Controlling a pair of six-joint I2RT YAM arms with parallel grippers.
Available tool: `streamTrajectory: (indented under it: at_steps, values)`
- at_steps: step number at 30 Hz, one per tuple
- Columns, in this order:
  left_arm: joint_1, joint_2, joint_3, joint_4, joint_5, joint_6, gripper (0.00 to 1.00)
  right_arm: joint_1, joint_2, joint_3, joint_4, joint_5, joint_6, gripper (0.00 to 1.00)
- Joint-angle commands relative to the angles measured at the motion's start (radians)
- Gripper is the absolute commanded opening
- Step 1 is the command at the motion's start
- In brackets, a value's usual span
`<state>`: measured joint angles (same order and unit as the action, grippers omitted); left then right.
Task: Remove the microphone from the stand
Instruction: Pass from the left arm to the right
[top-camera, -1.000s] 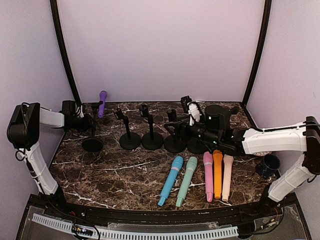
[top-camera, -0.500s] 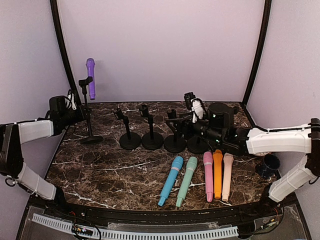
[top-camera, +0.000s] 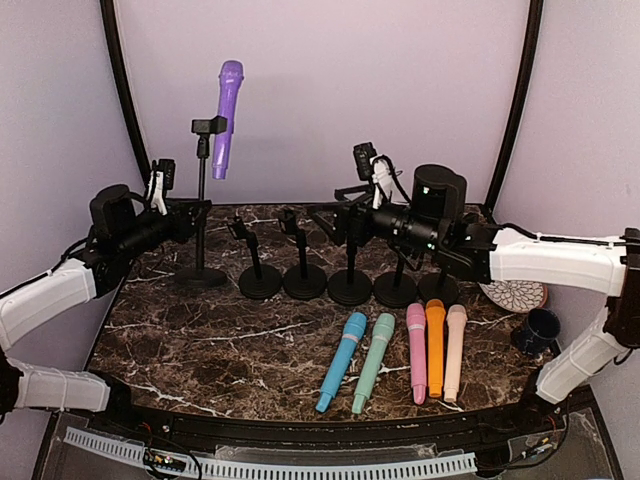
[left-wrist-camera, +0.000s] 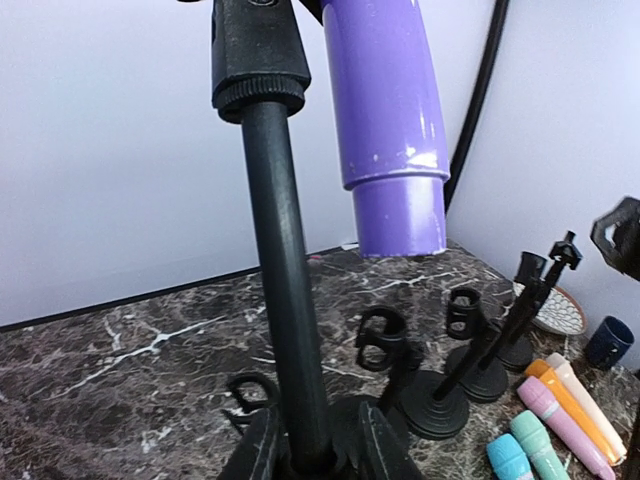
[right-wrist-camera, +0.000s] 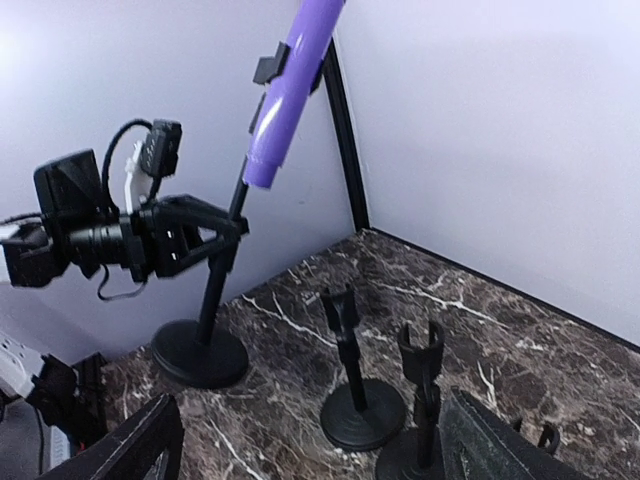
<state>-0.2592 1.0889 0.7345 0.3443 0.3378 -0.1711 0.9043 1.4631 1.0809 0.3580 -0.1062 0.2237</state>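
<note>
1. The left gripper (left-wrist-camera: 306, 445) is narrow, clamped on the pole of the microphone stand (top-camera: 201, 180), whose base hangs far left above the marble table (top-camera: 230, 340)
2. The purple microphone (top-camera: 226, 110) sits tilted in the clip at the stand's top, head up
3. A row of empty stands (top-camera: 304, 280) lines the far side
4. The right gripper (top-camera: 335, 213) hovers above them, jaws wide, holding nothing
5. Five coloured microphones (top-camera: 416, 350) lie side by side, near right

Lilac walls (top-camera: 320, 90), black corner posts (top-camera: 514, 100), marble tabletop (top-camera: 230, 350).
</note>
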Motion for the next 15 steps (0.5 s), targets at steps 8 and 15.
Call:
streamTrajectory:
  at_steps: [8,15]
  values:
    - [-0.208,-0.051,-0.041,0.171,0.032,-0.018,0.00,0.005,0.153,0.276,0.135,-0.140,0.100,0.93]
    - [-0.329,-0.043,-0.050,0.170,-0.006,-0.017,0.00,0.005,0.236,0.385,0.108,-0.114,0.168,0.94]
